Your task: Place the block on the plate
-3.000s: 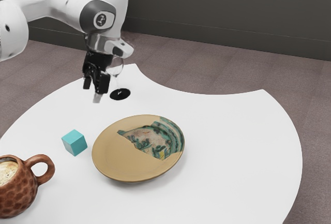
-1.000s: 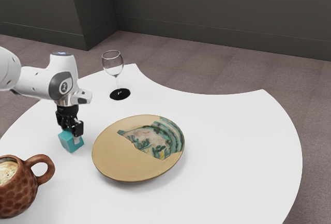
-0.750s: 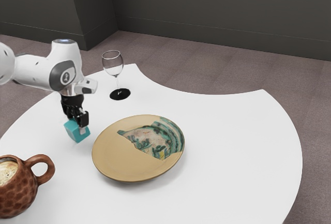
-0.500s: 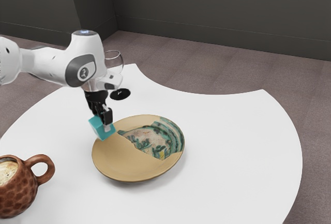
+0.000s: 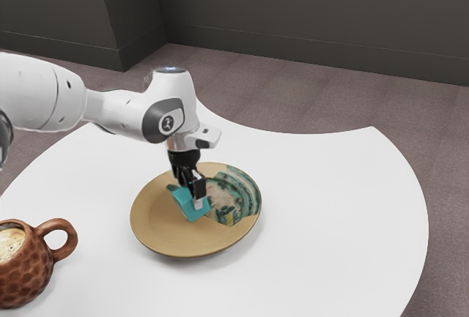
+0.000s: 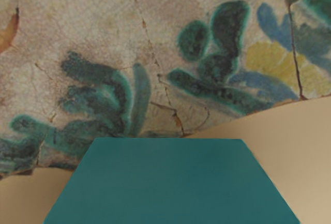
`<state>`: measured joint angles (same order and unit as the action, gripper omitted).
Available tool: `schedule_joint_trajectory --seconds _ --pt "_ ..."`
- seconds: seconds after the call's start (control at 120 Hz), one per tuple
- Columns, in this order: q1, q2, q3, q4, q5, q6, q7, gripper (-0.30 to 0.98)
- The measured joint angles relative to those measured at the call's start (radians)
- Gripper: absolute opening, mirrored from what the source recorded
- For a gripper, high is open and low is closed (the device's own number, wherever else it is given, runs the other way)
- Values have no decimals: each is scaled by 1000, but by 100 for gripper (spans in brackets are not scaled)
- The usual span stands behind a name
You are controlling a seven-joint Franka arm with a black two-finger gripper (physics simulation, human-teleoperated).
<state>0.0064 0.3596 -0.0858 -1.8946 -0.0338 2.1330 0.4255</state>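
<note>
Your gripper grasps the teal block between its two fingers, holding it tilted over the plate; whether block and plate touch, you cannot tell. The plate (tan, with a painted, crackled section) lies inward from the inward-curving edge of the white bench, well apart from the corner that ends this edge at the exterior view's right. On the plate's other side from that corner, you see a brown dimpled mug containing a pale drink.
</note>
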Motion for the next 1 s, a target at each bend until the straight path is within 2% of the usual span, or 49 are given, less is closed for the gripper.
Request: schedule_joint_trajectory --seconds 0.067,0.2,0.392,0.625,0.833,1.0 --pt "1 23 1 13 -1 2 0 39" --pt "2 22 -1 23 2 -2 4 52" --pt "2 -100 -22 20 7 -46 10 62" --pt "-26 -183 -22 104 31 -187 11 66" --pt "-45 -198 -24 221 66 -306 11 68" --pt "-50 -199 -26 242 81 -361 12 68"
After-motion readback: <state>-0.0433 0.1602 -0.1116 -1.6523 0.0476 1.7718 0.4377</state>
